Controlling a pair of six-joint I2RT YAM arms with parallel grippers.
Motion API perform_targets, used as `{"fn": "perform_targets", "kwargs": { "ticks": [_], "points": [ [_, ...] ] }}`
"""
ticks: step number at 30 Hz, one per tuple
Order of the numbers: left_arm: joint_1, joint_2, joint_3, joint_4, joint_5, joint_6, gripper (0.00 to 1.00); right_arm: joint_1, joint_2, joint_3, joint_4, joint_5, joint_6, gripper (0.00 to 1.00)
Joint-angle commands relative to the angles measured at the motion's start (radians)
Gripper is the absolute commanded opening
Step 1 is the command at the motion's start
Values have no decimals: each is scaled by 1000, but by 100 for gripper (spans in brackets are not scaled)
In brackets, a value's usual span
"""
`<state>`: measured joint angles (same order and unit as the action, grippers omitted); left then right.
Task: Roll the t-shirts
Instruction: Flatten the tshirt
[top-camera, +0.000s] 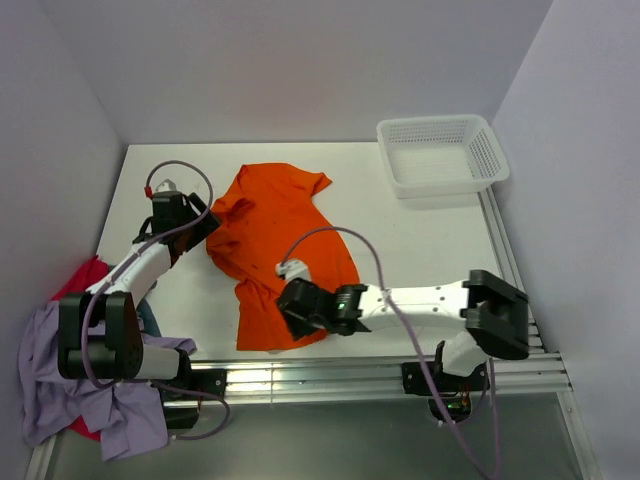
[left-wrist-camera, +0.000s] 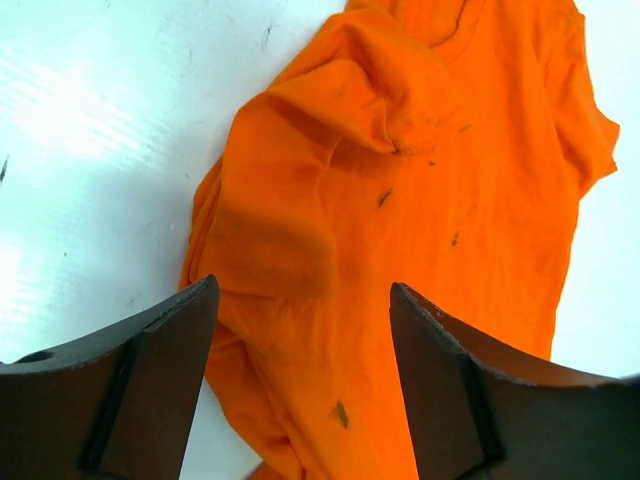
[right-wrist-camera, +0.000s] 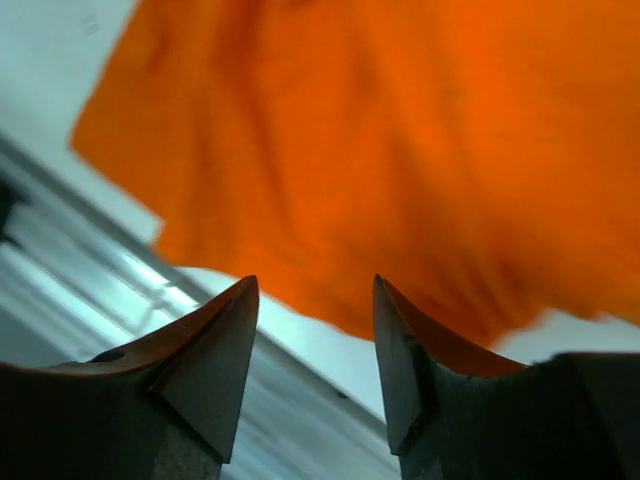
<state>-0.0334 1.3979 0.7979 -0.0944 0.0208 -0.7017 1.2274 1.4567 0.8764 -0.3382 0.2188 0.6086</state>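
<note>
A bright orange t-shirt (top-camera: 280, 240) lies crumpled on the white table, collar toward the back; it also shows in the left wrist view (left-wrist-camera: 420, 200) and the right wrist view (right-wrist-camera: 400, 140). My left gripper (top-camera: 205, 222) is open at the shirt's left edge, empty, jaws apart over the fabric (left-wrist-camera: 300, 300). My right gripper (top-camera: 290, 320) is open and empty over the shirt's near hem (right-wrist-camera: 315, 290). A lavender t-shirt (top-camera: 60, 385) and a red one (top-camera: 85, 275) lie heaped at the near left; a grey-teal bit (top-camera: 150, 320) shows beside the left arm.
A white mesh basket (top-camera: 442, 155) stands at the back right. A metal rail (top-camera: 380, 375) runs along the table's near edge. Walls close in the left, back and right.
</note>
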Motion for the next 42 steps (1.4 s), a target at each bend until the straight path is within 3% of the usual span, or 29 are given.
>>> {"fn": "perform_targets", "kwargs": {
  "ticks": [1, 7, 12, 20, 35, 42],
  "points": [
    [-3, -72, -23, 12, -15, -18, 75, 98, 121, 168, -8, 22, -18, 55],
    [1, -155, -45, -7, -133, -65, 74, 196, 344, 412, -102, 40, -1, 46],
    [32, -221, -77, -21, -202, -114, 74, 222, 476, 516, -139, 44, 26, 49],
    [70, -303, -129, 39, -160, -133, 73, 222, 603, 637, -159, 90, 89, 54],
    [70, -310, -129, 50, -119, -124, 72, 222, 660, 710, -150, 128, 95, 60],
    [70, -318, -128, 42, -125, -119, 72, 215, 708, 772, -196, 156, 95, 56]
  ]
}}
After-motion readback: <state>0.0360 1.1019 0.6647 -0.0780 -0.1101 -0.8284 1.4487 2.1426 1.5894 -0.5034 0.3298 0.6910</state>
